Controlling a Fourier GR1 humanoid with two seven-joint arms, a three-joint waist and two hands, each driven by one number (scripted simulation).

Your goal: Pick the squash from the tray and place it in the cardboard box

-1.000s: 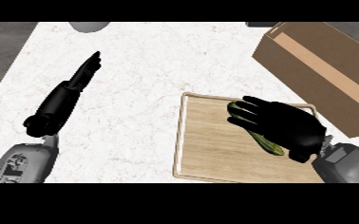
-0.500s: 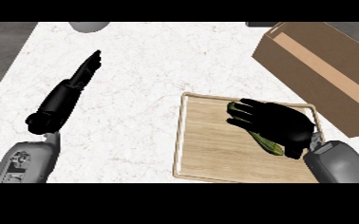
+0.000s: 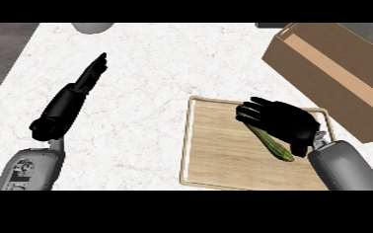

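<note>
Squash (image 3: 271,142), long and green, is seen lying at a slant on the wooden tray (image 3: 218,153), its upper end covered by the right robot hand (image 3: 287,121). That robot hand is laid over the squash with its fingers (image 3: 251,109) still stretched out over the upper end, so the squash is not yet grasped and is still resting on the tray. The grey right forearm (image 3: 342,165) is brought in from the lower right corner. The tray is set on the white marbled worktop (image 3: 160,79), in its lower right part. An open cardboard box (image 3: 328,74) is placed just beyond the tray, toward the upper right. The left robot hand (image 3: 87,76) is held well apart at the left, released, with fingers straight and pointing away.
</note>
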